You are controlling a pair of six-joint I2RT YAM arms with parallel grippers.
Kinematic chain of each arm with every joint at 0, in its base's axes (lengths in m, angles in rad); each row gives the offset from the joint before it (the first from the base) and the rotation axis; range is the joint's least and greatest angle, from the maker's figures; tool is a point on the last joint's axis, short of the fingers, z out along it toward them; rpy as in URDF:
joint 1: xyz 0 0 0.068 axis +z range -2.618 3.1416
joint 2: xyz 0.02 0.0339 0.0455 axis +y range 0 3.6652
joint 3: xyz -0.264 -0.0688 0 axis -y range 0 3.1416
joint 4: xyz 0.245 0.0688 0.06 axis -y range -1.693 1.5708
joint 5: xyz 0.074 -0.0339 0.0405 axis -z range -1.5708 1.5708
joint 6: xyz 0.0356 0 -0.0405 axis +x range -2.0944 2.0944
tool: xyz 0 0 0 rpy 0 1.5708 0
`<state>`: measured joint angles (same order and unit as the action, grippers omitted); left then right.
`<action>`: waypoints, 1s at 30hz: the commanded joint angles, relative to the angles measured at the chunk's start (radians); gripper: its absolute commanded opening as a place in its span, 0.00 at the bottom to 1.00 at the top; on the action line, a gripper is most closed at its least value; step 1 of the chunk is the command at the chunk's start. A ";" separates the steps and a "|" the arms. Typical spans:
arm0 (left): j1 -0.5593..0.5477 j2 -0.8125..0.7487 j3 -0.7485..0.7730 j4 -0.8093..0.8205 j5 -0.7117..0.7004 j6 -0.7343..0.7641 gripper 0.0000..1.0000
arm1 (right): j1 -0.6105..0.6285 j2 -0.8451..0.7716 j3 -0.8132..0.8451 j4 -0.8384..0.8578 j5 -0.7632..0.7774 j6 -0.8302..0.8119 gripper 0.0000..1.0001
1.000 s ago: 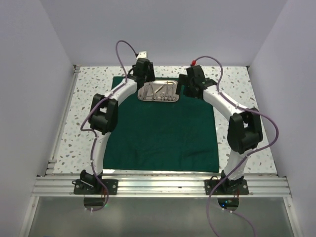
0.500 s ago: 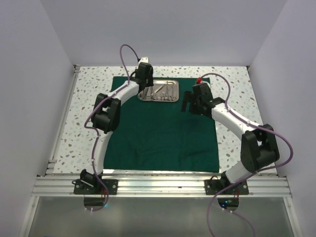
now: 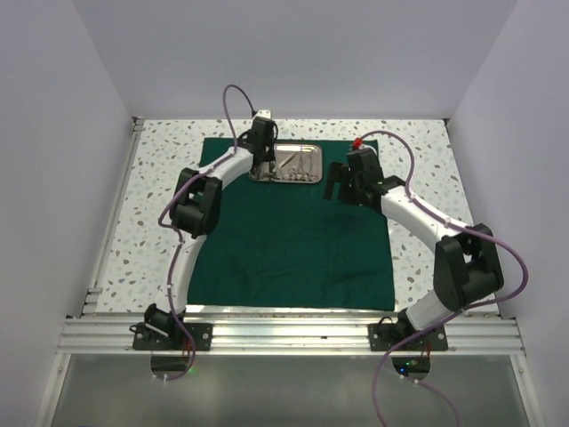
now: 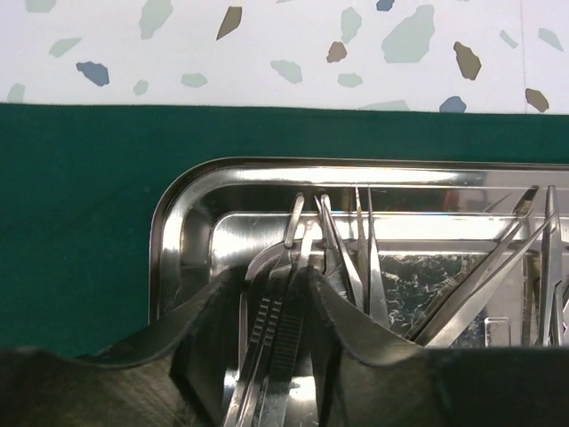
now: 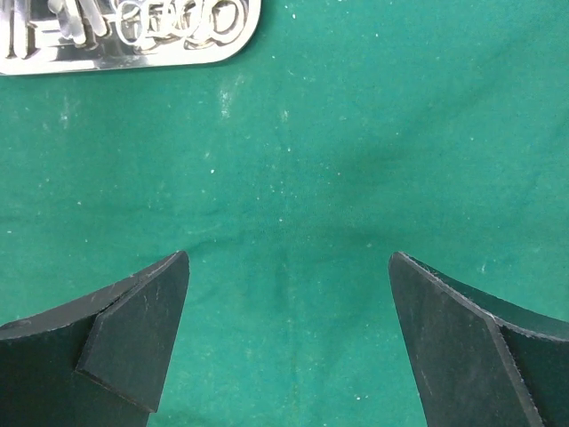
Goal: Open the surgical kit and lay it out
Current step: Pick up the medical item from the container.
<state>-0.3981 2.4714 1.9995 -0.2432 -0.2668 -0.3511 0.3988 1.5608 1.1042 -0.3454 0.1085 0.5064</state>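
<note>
The dark green cloth (image 3: 293, 240) lies spread flat on the table. The shiny steel tray (image 3: 307, 177) sits on its far edge and holds several silver instruments (image 3: 298, 163). My left gripper (image 3: 263, 153) is down in the tray's left end. In the left wrist view my left gripper (image 4: 274, 280) is closing around ridged silver tweezers (image 4: 283, 334), inside the tray (image 4: 178, 209). My right gripper (image 3: 340, 184) is wide open and empty above the cloth, right of the tray. In the right wrist view my right gripper (image 5: 289, 267) is over bare cloth (image 5: 293, 160), with the tray (image 5: 209, 53) at top left.
Speckled white tabletop (image 3: 164, 169) surrounds the cloth, with white walls on three sides. A metal rail (image 3: 293, 334) runs along the near edge by the arm bases. Scissor-like ring handles (image 5: 178, 20) lie at the tray's right end.
My right arm pulled back from beside the tray toward the near side. My left gripper moved down into the tray's left end.
</note>
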 commanded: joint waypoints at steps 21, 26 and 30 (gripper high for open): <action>0.002 0.083 0.110 -0.211 -0.087 0.081 0.00 | 0.000 0.044 0.006 0.037 -0.047 0.020 0.99; 0.002 -0.008 0.133 -0.200 -0.114 0.095 0.00 | 0.000 0.045 0.008 0.036 -0.046 0.020 0.98; 0.002 -0.058 0.134 -0.202 -0.106 0.095 0.00 | 0.002 0.041 0.005 0.037 -0.043 0.018 0.98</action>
<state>-0.4004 2.5137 2.1330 -0.4065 -0.3588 -0.2779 0.3988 1.6035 1.1042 -0.3416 0.0753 0.5159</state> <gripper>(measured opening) 0.016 0.985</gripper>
